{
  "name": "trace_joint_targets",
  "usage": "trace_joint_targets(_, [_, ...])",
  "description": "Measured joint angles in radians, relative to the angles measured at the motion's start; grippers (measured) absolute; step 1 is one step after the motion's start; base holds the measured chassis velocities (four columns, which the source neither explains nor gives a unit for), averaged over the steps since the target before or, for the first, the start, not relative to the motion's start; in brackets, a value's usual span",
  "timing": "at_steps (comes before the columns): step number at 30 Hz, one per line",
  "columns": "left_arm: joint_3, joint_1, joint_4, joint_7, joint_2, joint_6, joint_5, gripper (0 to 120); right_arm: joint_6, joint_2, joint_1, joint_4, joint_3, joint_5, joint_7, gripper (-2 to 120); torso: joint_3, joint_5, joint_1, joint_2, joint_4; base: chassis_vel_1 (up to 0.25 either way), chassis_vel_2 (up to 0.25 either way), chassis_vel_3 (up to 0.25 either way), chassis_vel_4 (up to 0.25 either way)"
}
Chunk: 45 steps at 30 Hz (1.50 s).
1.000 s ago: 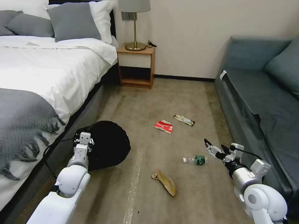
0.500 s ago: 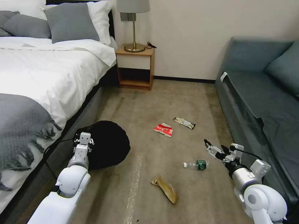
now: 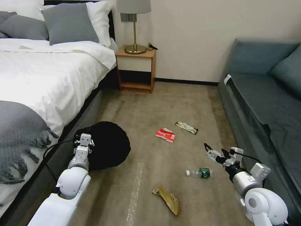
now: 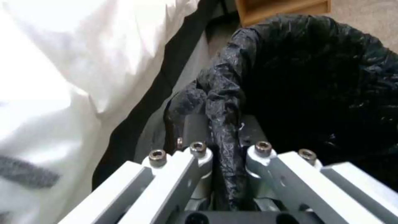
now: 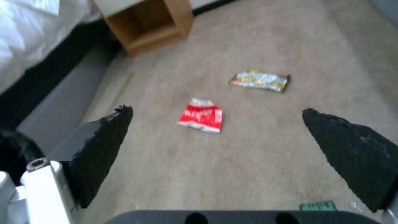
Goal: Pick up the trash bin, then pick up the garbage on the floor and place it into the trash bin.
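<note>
Bin-wise, the left gripper (image 4: pixel 226 174) has its fingers pinched on the trash bin (image 3: pixel 108 146) rim by the bed; light, but that liner looks slippery. Right gripper (image 3: pixel 215 151) hangs spread wide above the bottle (image 3: pixel 200 172) on the floor, which will probably roll, so grab mid-body.

Your head camera looks down the carpet (image 3: pixel 175 103) toward the nightstand (image 3: pixel 136 69); the right wrist camera, nearer, shares that floor; the left wrist camera looks over the rim of the trash bin (image 4: pixel 315 77).
</note>
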State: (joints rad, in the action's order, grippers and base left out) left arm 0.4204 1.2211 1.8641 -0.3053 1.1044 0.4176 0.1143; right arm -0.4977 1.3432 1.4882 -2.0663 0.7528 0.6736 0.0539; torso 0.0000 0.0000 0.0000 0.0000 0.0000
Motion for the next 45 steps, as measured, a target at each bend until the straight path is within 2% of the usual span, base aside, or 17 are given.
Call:
trace_joint_targets(6, [0.02, -0.015, 0.0, 0.011, 0.0, -0.007, 0.007, 4, -0.013, -0.01, -0.001, 0.016, -0.029, -0.031, 0.011, 100, 0.0, 0.0001, 0.0, 0.0, -0.0001, -0.062, 0.055, 0.051, -0.052])
trace_joint_targets(13, [0.044, -0.019, -0.024, 0.038, 0.001, -0.031, 0.015, 4, -0.083, -0.035, -0.019, 0.036, -0.06, -0.036, 0.042, 100, 0.0, 0.0, 0.0, 0.0, 0.0, -0.029, 0.023, 0.027, -0.028])
trace_joint_targets(23, [0.038, -0.03, -0.068, 0.08, 0.006, -0.078, 0.005, 4, -0.171, -0.152, -0.055, 0.11, -0.128, -0.079, 0.09, 100, 0.0, 0.0, 0.0, 0.0, -0.0001, 0.0, 0.0, 0.0, 0.0])
trace_joint_targets(30, [0.031, -0.042, -0.107, 0.135, 0.009, -0.131, -0.003, 4, -0.165, -0.349, -0.075, 0.173, -0.321, -0.187, 0.131, 100, 0.0, -0.0001, 0.0, 0.0, -0.0002, 0.0, 0.0, 0.0, 0.0])
trace_joint_targets(32, [0.031, -0.043, -0.111, 0.137, 0.009, -0.132, -0.003, 4, -0.163, -0.361, -0.078, 0.175, -0.342, -0.193, 0.134, 100, 0.0, -0.0001, 0.0, 0.0, -0.0002, 0.0, 0.0, 0.0, 0.0])
trace_joint_targets(34, [0.028, -0.045, -0.123, 0.14, 0.011, -0.133, -0.002, 4, -0.155, -0.395, -0.098, 0.192, -0.437, -0.213, 0.143, 100, 0.0, 0.0, 0.0, 0.0, 0.0, 0.0, 0.0, 0.0, 0.0])
trace_joint_targets(45, [0.03, -0.03, -0.135, 0.139, 0.034, -0.135, -0.006, 4, -0.151, -0.398, -0.193, 0.244, -0.638, -0.243, 0.161, 100, 0.0, 0.0, 0.0, 0.0, 0.0, 0.0, 0.0, 0.0, 0.0])
